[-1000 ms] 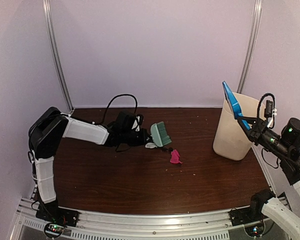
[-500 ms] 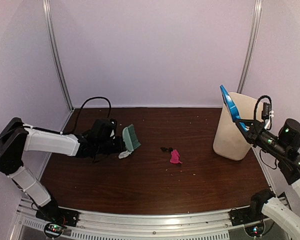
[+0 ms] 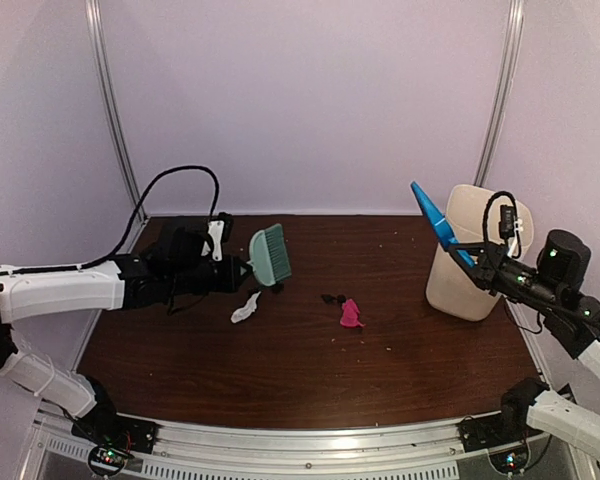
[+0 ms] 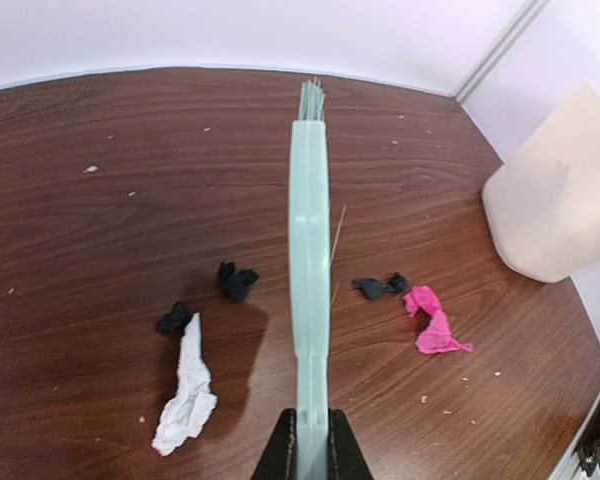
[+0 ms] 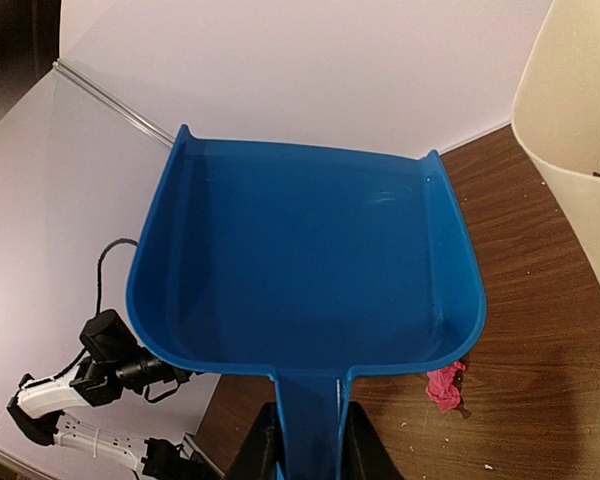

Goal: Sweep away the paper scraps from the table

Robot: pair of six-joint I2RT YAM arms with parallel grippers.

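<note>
The brush (image 4: 308,250) was clenched by its handle in the left gripper (image 4: 307,440) and held raised above the table (image 3: 280,380), left of its middle. The paper scraps (image 3: 350,313) lay near the middle: a white scrap (image 4: 185,395), black bits (image 4: 237,281) and a pink scrap (image 4: 435,325). The dustpan (image 5: 300,270), grasped by its handle in the right gripper (image 5: 305,430), was held aloft beside the bin (image 3: 470,270) at the right edge. The bristles would best be lowered between the white scrap and the left edge, the dustpan laid flat beyond the pink scrap, and everything drawn rightward.

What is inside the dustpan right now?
Nothing visible: the dustpan has a bare blue floor. Only its handle end is covered, pinched in the right jaws.
</note>
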